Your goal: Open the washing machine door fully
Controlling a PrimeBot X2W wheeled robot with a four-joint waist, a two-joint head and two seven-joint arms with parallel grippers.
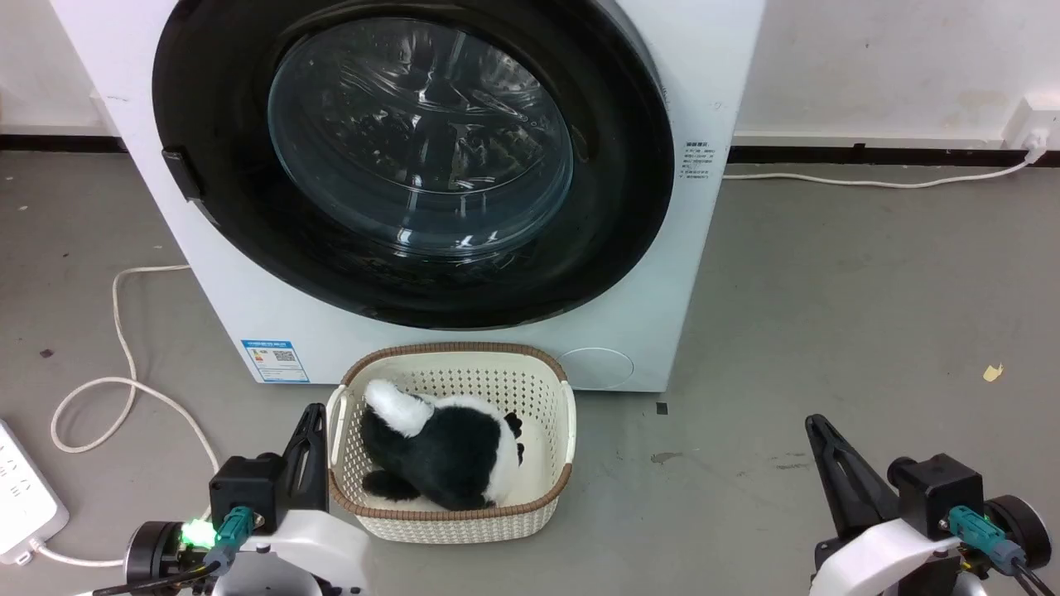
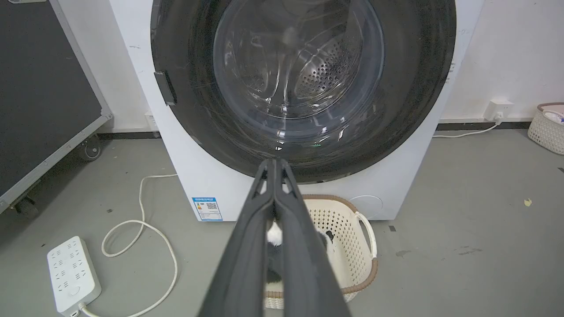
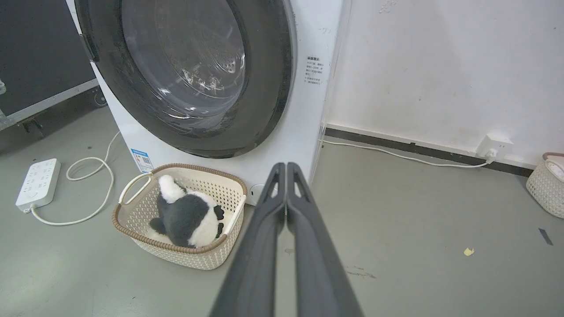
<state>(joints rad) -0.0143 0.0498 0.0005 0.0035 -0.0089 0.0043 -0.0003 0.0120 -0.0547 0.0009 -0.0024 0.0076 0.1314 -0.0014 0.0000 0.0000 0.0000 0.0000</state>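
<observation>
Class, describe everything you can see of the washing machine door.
The washing machine door is a round glossy black ring around a bulging clear glass window, showing the perforated steel drum. A black tab sits on its left edge. It looks shut, flush against the white washing machine; nothing touches it.

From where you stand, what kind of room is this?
Likely a laundry corner in a lab or workshop: a white front-loading washing machine against a plain wall, a perforated basket holding a plush toy, and a power strip on bare grey floor.
</observation>
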